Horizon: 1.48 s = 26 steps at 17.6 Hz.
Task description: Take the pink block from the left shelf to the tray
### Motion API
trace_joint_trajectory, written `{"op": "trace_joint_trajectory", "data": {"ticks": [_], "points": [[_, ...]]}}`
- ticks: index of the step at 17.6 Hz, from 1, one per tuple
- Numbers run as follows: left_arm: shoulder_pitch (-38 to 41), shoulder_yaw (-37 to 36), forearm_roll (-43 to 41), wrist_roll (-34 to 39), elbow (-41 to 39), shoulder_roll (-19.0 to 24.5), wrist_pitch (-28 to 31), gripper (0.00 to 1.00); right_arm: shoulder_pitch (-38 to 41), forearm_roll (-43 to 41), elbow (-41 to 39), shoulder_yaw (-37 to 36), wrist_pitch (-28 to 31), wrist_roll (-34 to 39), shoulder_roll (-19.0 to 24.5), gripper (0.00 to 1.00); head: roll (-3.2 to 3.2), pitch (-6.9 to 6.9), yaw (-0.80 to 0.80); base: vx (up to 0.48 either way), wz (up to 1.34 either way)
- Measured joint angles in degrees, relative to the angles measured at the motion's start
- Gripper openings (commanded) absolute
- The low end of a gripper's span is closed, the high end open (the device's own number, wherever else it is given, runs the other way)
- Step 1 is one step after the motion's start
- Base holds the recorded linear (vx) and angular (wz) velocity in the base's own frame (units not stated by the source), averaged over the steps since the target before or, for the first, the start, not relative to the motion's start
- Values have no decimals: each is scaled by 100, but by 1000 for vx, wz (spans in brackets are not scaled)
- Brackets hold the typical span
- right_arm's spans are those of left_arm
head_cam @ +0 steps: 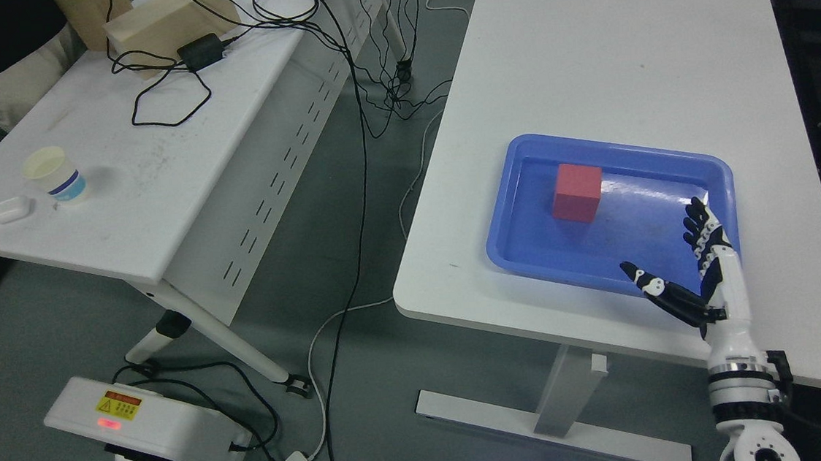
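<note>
Right hand (681, 268) hovers over the near right corner of the blue tray (515, 251), arm coming up from the bottom right of the picture. Fingers (699, 226) straight and spread, thumb (661, 291) splayed out to the left; holds nothing. Palm stands roughly upright, facing left toward the block.

Pink block (577, 192), reddish in this light, sits flat on the tray floor, toward the far left corner, clear of the walls. Hand and block well apart. Judging by this, the placing step looks done: the block is inside the tray and the hand is empty.

Tray lies on the white table (623, 45) near its front edge, about midway across. Likely set there to be within easy reach of the arm.

Second table (123, 209) to the left, across the gap of grey floor. On it: a paper cup (54, 174) and a small white case (11, 209) near the left edge, a black adapter (204, 50) with loose cables (165, 96), and a wooden box (166, 15) at the far end.

Hard to make out: a dark metal shelf rack shows only in part along the right edge. Left arm out of view. Wrist base cut by the bottom edge. White device (148, 431) on the floor carries a yellow warning label, print too small to read. Dark shape at the top left corner is cut off; cannot tell what it is.
</note>
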Motion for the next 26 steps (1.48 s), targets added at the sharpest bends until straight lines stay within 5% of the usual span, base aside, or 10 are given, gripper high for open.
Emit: {"op": "trace_joint_trajectory", "data": {"ticks": [26], "points": [[0, 0, 0, 0, 0, 0, 0, 100, -3, -1, 11, -3, -7, 1, 7, 100, 0, 0, 0, -127, -99]]}}
